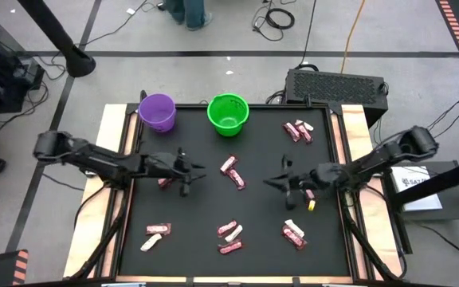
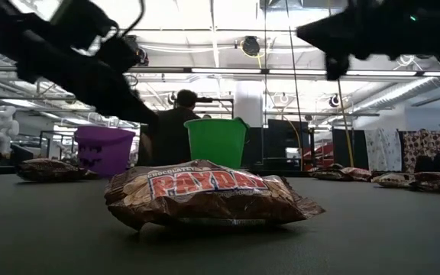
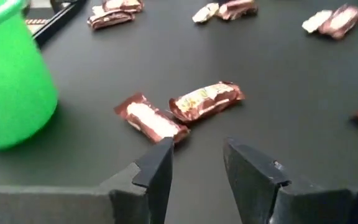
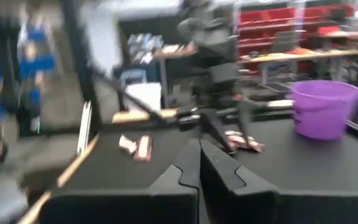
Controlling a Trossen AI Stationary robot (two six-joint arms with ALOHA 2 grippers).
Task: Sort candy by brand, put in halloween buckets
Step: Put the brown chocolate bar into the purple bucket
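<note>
I count two small round plastic pails, one purple and one bright green, and seven loose clusters of small wrapped candy bars on the black mat, which lies on a pale wooden table in an open workshop with cables on the floor. My left gripper hovers released and empty, two brown-wrapped bars just ahead of its fingers lying end to end, long axes crosswise to the gripper. My right gripper is clenched on nothing, the purple pail well beyond it.
</note>
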